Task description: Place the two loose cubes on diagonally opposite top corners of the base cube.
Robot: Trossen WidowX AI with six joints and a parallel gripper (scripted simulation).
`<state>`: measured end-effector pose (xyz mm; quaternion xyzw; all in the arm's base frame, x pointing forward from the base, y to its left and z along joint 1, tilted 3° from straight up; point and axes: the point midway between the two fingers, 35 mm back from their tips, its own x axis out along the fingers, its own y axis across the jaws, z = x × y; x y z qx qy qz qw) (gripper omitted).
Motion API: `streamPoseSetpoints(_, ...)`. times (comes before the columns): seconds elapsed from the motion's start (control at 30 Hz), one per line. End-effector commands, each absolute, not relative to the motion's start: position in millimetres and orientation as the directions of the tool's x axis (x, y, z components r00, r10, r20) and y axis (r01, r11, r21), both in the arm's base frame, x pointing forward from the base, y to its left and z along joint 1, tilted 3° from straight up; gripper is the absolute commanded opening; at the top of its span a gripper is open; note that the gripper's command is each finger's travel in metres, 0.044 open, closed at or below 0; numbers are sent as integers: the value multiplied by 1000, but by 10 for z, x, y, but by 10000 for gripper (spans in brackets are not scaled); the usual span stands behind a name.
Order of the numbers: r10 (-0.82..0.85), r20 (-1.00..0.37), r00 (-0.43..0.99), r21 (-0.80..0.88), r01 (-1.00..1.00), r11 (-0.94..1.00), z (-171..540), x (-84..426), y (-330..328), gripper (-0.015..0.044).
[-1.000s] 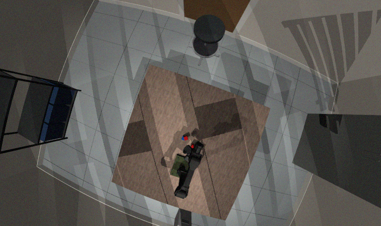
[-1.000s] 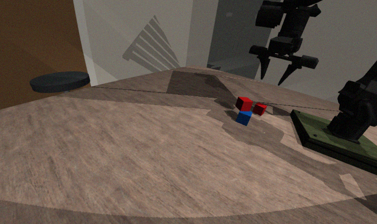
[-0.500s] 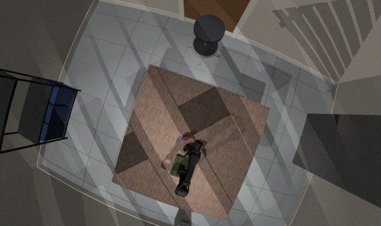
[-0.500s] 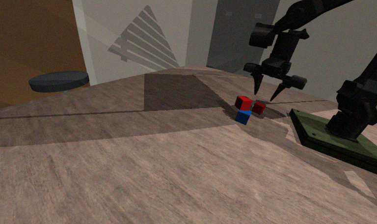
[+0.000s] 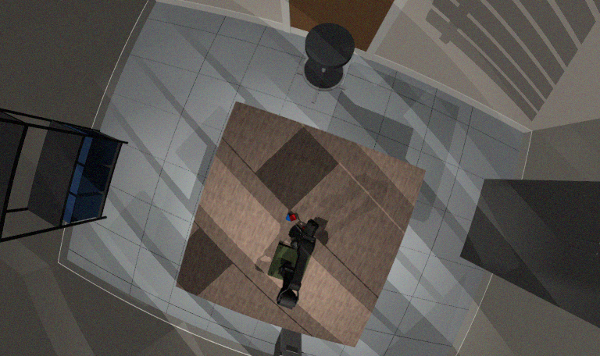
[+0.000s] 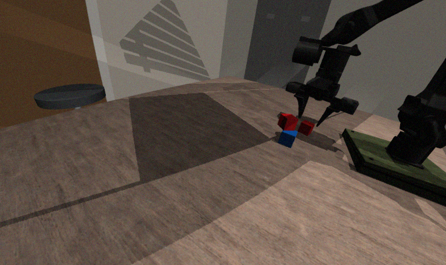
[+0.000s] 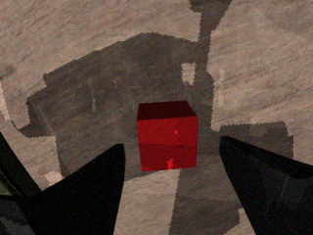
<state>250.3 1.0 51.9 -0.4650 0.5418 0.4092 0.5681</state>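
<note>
Item: loose red cube (image 7: 166, 136), on the table (image 6: 197, 196), directly beneath our claw (image 6: 310, 114), centred between the tips. Claw: partly open, empty. Stacked red cube (image 6: 287, 121) on blue base cube (image 6: 287, 138), just beyond.

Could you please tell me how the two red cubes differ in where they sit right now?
The upper red cube sits on the blue base cube, overhanging one corner; the lower red cube rests on the table. The lower one lies beneath the open gripper; the upper sits off to its side. Both look alike in colour and size.
</note>
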Motion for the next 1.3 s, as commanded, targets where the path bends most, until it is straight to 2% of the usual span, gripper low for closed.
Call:
streamPoseSetpoints(0.0, -35, -997, 70, -76, -970, 230, 429, 2495, 13, 265)
streamPoseSetpoints(0.27, -35, -997, 69, -76, -970, 230, 324, 2496, 9, 265)
streamPoseSetpoints(0.47, -35, -997, 69, -76, -970, 230, 324, 2496, 9, 107)
streamPoseSetpoints(1.27, -26, -996, 83, -87, -964, 250, 790, 2551, 48, 105)
